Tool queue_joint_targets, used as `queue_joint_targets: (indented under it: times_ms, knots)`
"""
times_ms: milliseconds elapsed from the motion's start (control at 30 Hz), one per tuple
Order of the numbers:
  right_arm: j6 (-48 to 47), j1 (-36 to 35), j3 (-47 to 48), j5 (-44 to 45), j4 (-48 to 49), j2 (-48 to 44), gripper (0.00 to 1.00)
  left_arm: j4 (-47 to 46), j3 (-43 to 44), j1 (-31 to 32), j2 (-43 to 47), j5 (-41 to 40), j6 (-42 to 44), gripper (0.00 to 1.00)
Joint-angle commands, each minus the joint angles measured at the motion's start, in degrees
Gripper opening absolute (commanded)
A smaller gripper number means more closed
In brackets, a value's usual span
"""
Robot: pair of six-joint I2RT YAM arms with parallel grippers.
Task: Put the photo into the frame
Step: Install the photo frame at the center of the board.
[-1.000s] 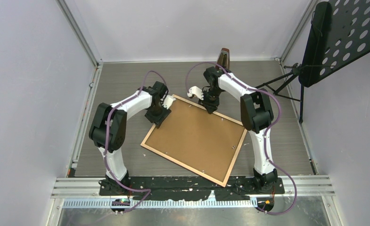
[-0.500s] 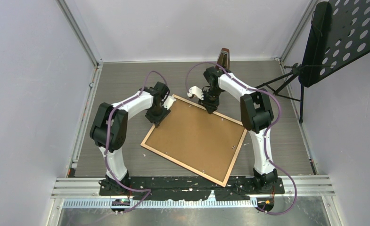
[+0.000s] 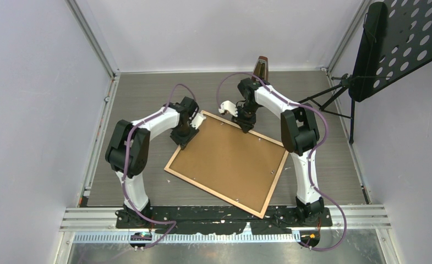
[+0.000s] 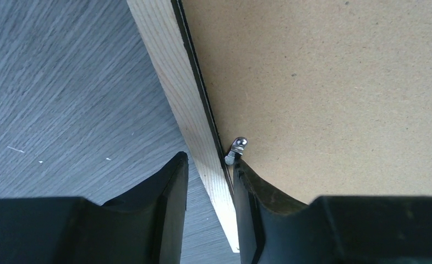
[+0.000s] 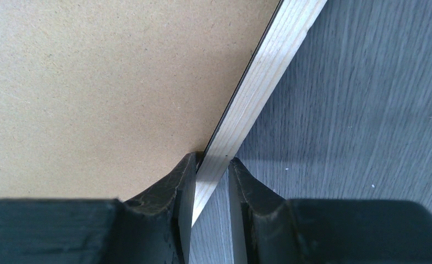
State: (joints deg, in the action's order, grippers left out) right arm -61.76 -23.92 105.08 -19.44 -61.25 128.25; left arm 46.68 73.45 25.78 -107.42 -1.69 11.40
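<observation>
**One frame point(image 4: 172, 66), two arms bent over it**

The frame lies rear-up mid-table point(image 3: 136, 99), holding one brown backing board point(image 3: 227, 165). The right gripper point(image 5: 212, 159) points down at the far edge and pinches the wooden border. The left gripper point(image 4: 209, 162) straddles the left border beside one metal clip point(image 4: 236, 147); whether it grips, I cannot tell.
</observation>
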Motion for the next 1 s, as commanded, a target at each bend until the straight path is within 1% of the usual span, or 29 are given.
queue_joint_targets:
  times_ms: [0,200,333,433,533,733,767,800,933,967]
  knots:
    - [-1.23,-1.21,-0.86,-0.77,0.35,-0.62,0.06,-3.08,-0.91,0.67,0.44,-1.22,0.18,0.34]
    - [-1.24,-1.3,-1.12,-0.83,0.36,-0.59,0.06,-4.24,-0.85,0.65,0.47,-1.7,0.12,0.3]
    - [-1.32,-1.31,-1.26,-0.64,0.35,-0.69,0.06,-4.81,-0.68,0.67,0.69,-2.2,0.14,0.25]
    - [-1.47,-1.3,-1.22,-0.73,0.35,-0.69,0.06,-5.04,-0.58,0.67,1.0,-2.37,0.37,0.17]
    - [-1.51,-1.36,-1.22,-0.59,0.42,-0.64,0.06,-5.43,-0.7,0.67,1.32,-2.35,0.47,0.12]
    - [-1.52,-1.37,-1.21,-0.37,0.43,-0.53,0.06,-5.33,-0.72,0.67,1.82,-1.78,0.38,0.11]
    - [-1.52,-1.38,-1.25,-0.31,0.43,-0.54,0.06,-5.29,-0.68,0.67,2.04,-1.69,0.3,0.11]
    - [-1.44,-1.39,-1.31,-0.24,0.43,-0.54,0.06,-5.21,-0.63,0.67,2.23,-1.65,0.23,0.15]
    - [-1.23,-1.38,-1.58,-0.41,0.65,-0.84,0.06,-4.14,-0.05,0.67,3.01,-1.15,-0.23,0.38]
    - [-0.83,-1.38,-1.64,-0.41,0.76,-0.95,0.06,-3.83,0.04,0.6,3.16,-0.92,-0.44,0.42]
